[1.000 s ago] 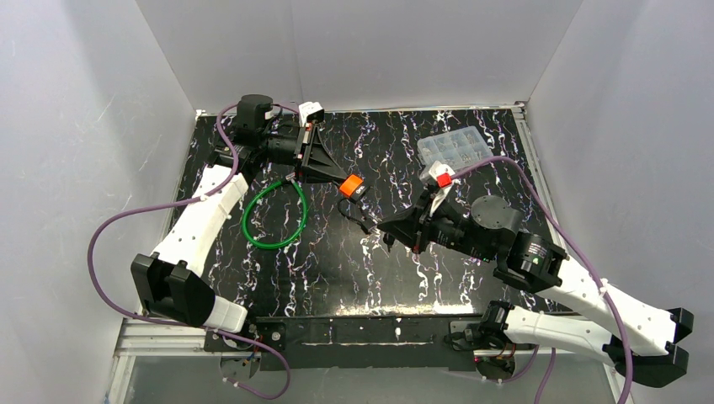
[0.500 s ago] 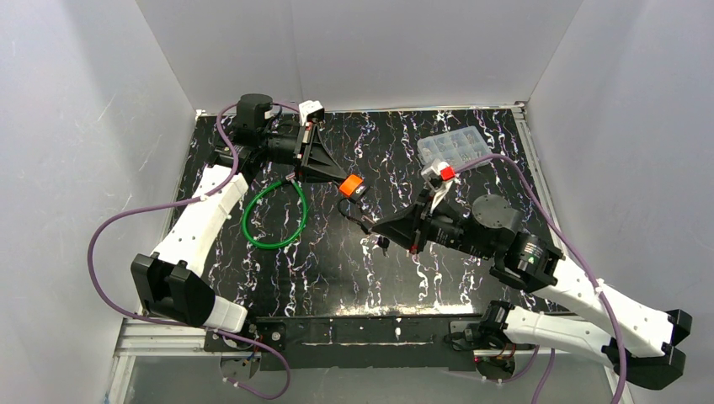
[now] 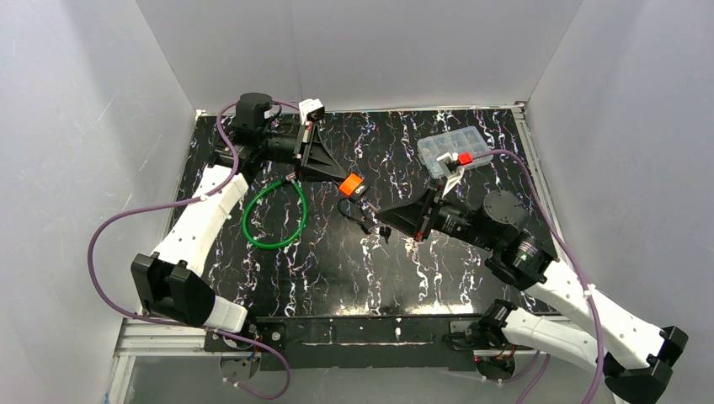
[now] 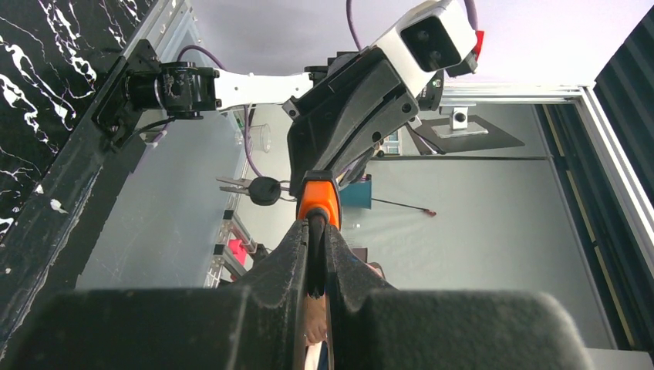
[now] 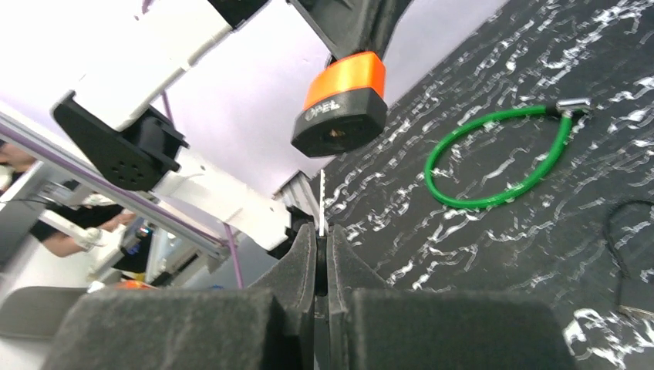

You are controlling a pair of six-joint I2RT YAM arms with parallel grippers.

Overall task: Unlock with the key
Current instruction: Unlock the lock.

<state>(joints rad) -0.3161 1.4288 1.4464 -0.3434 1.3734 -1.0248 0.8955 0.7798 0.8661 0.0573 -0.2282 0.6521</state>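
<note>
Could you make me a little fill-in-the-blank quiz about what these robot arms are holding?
The left claw grips an ___ padlock.
The right claw pinches a ___.
The cable lying on the table is ___.
Missing: orange, key, green.

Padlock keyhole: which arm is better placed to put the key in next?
Right. The right claw is shut on the key, and the blade points up toward the keyhole in the black base of the padlock, not yet inside. The left claw is shut on the padlock and only holds it.
</note>
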